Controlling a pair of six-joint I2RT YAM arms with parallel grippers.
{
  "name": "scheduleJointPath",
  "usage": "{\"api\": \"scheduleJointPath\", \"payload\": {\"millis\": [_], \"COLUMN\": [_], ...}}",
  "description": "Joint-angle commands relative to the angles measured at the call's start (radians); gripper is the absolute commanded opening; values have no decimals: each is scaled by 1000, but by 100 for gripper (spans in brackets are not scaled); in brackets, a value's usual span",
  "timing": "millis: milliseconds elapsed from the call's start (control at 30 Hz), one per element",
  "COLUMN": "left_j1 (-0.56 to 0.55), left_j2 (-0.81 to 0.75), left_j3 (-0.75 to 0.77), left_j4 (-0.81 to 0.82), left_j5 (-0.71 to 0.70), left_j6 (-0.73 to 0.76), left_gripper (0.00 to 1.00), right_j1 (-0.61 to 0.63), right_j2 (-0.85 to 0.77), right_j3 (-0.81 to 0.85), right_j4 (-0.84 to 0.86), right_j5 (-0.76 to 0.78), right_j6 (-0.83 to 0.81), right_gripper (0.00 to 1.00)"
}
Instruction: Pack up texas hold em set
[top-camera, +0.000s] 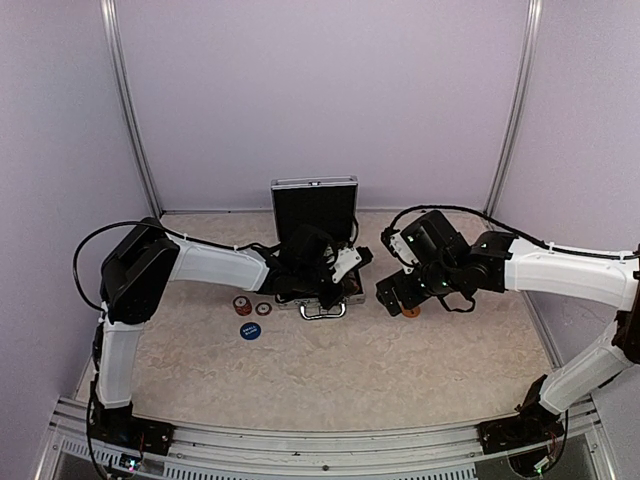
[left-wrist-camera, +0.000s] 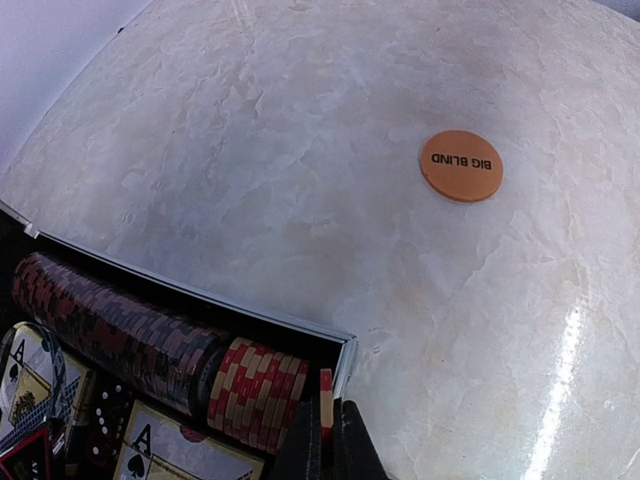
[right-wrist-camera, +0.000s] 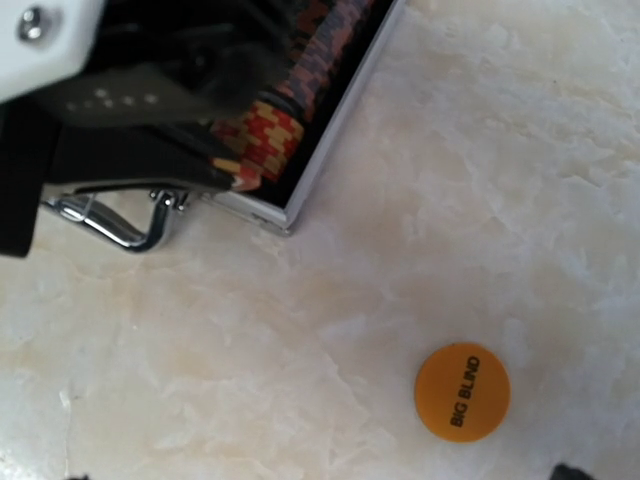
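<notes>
Overhead: silver case (top-camera: 315, 208) sits mid-tabletop (top-camera: 330, 390), lid upright, handle (top-camera: 322, 312) toward me. Three round buttons (top-camera: 249, 318) lie just left of it, and only this view shows them.

Left wrist view: my left fingers (left-wrist-camera: 325, 445) are closed on a single chip (left-wrist-camera: 326, 392), red and cream, held edge-up at the case's corner. It is beside the end of the chip row (left-wrist-camera: 130, 330) lying inside. Ace cards (left-wrist-camera: 160, 455) show lower in the case.

Right wrist view: my right fingers (top-camera: 398, 300) are spread wide and empty. Only a dark tip (right-wrist-camera: 565, 470) shows at the frame's bottom. The orange "BIG BLIND" button (right-wrist-camera: 462, 391) lies flat on bare tabletop, apart from the case.
</notes>
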Motion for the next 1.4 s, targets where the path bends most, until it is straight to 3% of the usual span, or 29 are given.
{"api": "scheduleJointPath", "payload": {"millis": [0, 433, 767, 933, 1267, 1367], "left_j1": [-6, -7, -12, -12, 3, 15], "left_j2": [23, 37, 52, 55, 18, -21], "left_j3": [30, 37, 48, 48, 2, -33], "left_j4": [-24, 21, 32, 30, 66, 96], "left_j5": [-19, -121, -194, -207, -234, -230], "left_j6": [26, 14, 18, 14, -40, -84], "left_gripper": [0, 0, 7, 22, 34, 46], "right_j1": [-8, -9, -9, -8, -8, -8], "right_j2": [-7, 13, 22, 32, 37, 40], "right_j3": [-12, -9, -10, -12, -24, -30], "right_j4": [11, 20, 21, 26, 37, 45], "right_j5": [-1, -20, -19, -24, -31, -34], "right_j6": [10, 8, -1, -4, -6, -5], "right_gripper": [100, 100, 100, 100, 100, 100]}}
